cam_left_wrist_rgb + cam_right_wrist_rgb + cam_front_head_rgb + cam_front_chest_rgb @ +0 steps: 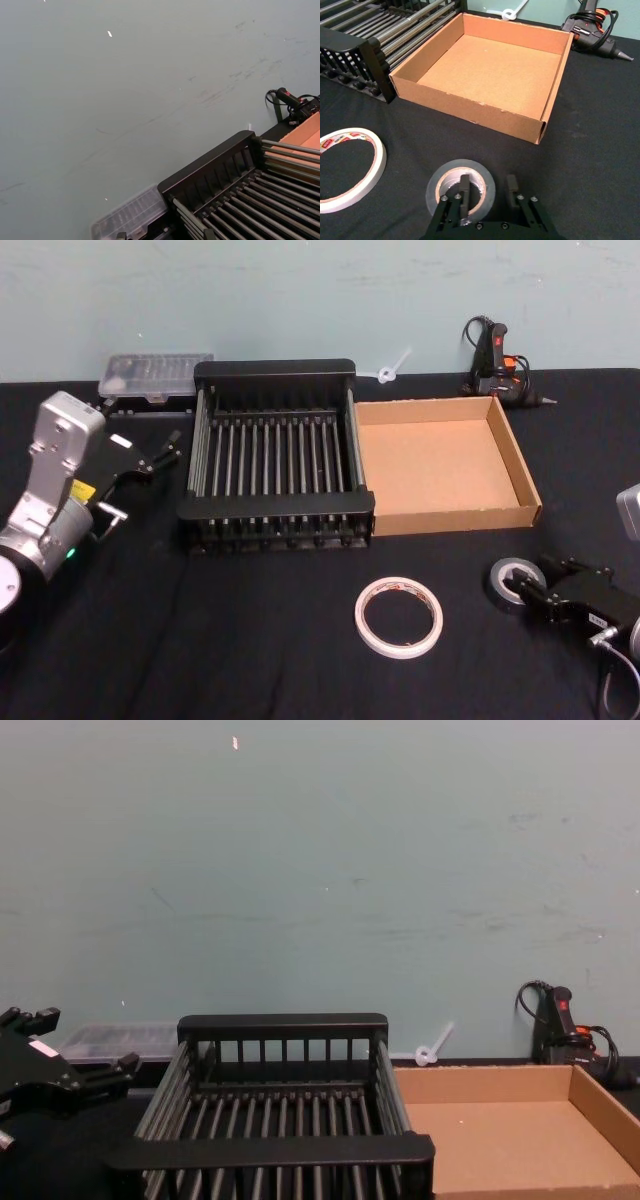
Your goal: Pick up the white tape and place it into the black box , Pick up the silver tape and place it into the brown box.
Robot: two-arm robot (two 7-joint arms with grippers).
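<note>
black bench: right claw closing, one finger inside silver tape, one outside, near brown box. left claw open, empty.

- A clear plastic lidded container sits at the back of the black tablecloth, against the wall.
- A black glue gun with orange trigger lies at the back right.
- A small white plastic piece rests by the pale green wall.
</note>
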